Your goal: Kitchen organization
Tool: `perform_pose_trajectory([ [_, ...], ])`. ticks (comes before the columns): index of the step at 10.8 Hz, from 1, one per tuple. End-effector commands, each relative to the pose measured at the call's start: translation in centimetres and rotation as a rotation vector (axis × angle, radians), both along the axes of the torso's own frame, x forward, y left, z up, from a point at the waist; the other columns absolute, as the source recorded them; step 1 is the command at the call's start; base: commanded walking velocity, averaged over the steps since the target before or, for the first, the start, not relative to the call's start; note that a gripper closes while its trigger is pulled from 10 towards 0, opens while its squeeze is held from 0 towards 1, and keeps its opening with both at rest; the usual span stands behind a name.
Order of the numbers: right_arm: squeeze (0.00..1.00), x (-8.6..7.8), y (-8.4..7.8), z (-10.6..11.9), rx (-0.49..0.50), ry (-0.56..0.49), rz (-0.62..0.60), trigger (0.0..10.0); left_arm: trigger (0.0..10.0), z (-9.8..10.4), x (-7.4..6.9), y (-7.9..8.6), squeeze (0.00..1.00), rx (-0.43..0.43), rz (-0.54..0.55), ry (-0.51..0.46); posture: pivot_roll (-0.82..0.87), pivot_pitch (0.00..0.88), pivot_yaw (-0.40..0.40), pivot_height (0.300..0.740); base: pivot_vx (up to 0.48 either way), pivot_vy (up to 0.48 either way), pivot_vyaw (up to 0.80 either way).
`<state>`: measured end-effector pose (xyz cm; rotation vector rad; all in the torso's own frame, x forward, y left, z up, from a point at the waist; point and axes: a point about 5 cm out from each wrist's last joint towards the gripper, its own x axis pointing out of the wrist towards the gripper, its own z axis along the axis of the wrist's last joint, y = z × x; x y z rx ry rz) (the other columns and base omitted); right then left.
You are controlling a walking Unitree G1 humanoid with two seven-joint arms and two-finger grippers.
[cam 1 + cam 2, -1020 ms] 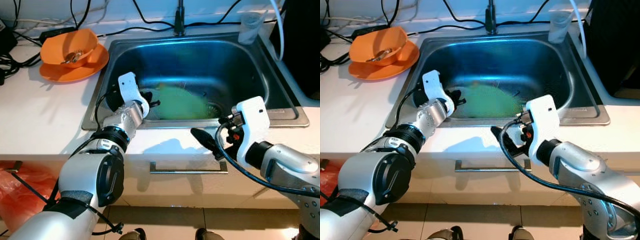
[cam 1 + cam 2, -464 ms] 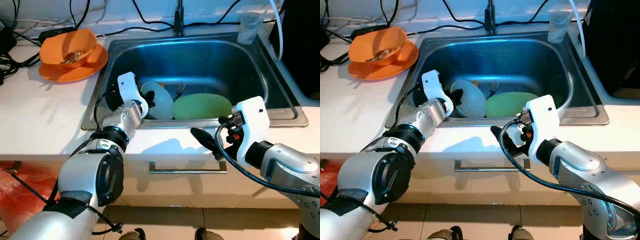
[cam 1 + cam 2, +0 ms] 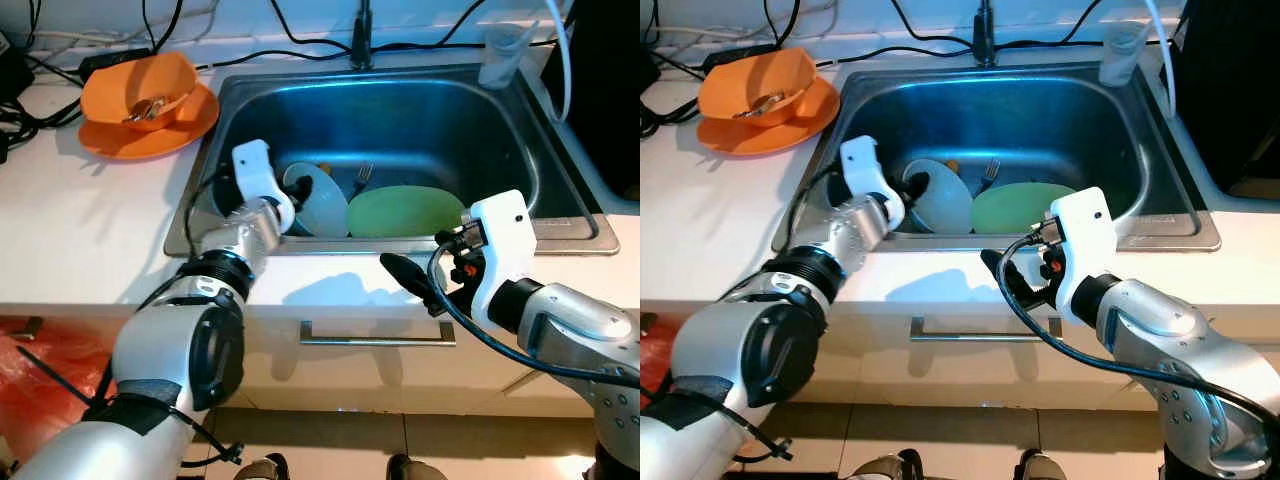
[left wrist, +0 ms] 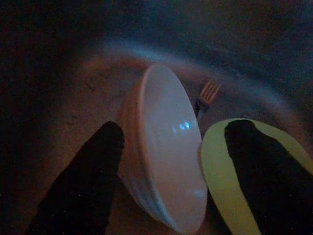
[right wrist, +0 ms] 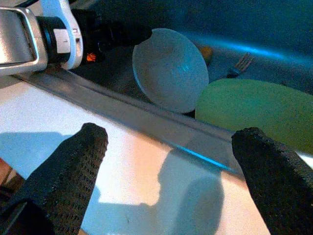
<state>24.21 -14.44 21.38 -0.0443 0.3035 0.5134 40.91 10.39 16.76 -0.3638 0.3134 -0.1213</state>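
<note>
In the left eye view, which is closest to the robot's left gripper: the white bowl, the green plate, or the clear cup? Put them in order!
From the left gripper:
1. White bowl, right at the gripper, in the sink's left part.
2. Green plate, beside the bowl, toward the robot's right.
3. Clear cup, far off at the sink's back right corner.

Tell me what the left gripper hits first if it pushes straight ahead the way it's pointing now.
Most likely the pale bowl: it stands on edge in the sink, between the open fingers of the left gripper. The green plate sits just beside it, so depth is uncertain.
</note>
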Motion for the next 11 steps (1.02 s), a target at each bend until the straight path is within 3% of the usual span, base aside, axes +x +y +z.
perform_pose_trajectory([
  [1,0.00,0.3,0.6,0.3,0.008,-0.016,0.034,10.0,10.0,-0.9,-0.2,0.9,1.00,0.003,0.009,0.004,-0.10,0.131,0.079,0.740,0.000,0.000,0.00],
  [2,0.00,0.5,0.6,0.4,0.010,-0.021,0.039,10.0,10.0,-1.0,-0.3,1.2,1.00,0.017,0.008,-0.009,-0.09,0.125,0.073,0.740,0.000,0.000,0.00],
  [4,0.00,1.0,0.8,0.5,0.012,-0.031,0.050,10.0,10.0,-1.3,-0.4,1.9,1.00,-0.045,0.020,-0.025,-0.08,0.111,0.065,0.740,0.000,0.000,0.00],
  [7,0.00,1.8,1.2,0.8,0.019,-0.074,0.069,10.0,10.0,1.1,-0.4,3.1,1.00,0.009,0.011,-0.226,-0.04,0.089,0.052,0.740,0.000,0.000,0.00],
  [9,0.00,2.2,1.2,1.1,0.032,-0.103,0.068,10.0,10.0,2.0,-1.3,5.0,1.00,-0.010,0.072,-0.278,-0.02,0.074,0.050,0.740,0.000,0.000,0.00],
  [11,0.00,2.5,1.6,1.1,0.039,-0.112,0.081,10.0,10.0,2.6,-2.4,5.8,1.00,-0.008,0.110,-0.308,0.00,0.064,0.047,0.740,0.000,0.000,0.00],
])
